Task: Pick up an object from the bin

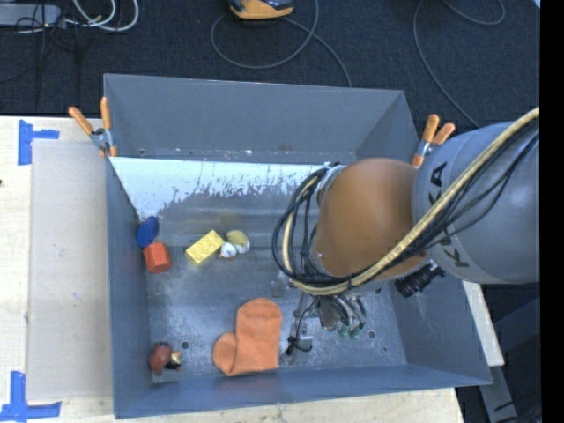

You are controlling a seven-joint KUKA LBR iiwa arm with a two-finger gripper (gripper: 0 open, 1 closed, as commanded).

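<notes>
Camera view. Gripper (324, 322): low over the bin floor, near right, just beside the orange cloth mitt (249, 336). Whether the claw is open, or holds anything, cannot be told.

Likely risk: closing here may catch only the mitt's edge or bare floor, and the soft cloth may slip.

Yellow block (204, 247), red block (157, 256): close together, left.

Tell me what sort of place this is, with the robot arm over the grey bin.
Probably a robotics lab or test bench. A robot arm reaches into a grey metal bin of small odd things such as a yellow block, and loose cables trail on the dark floor behind.
</notes>
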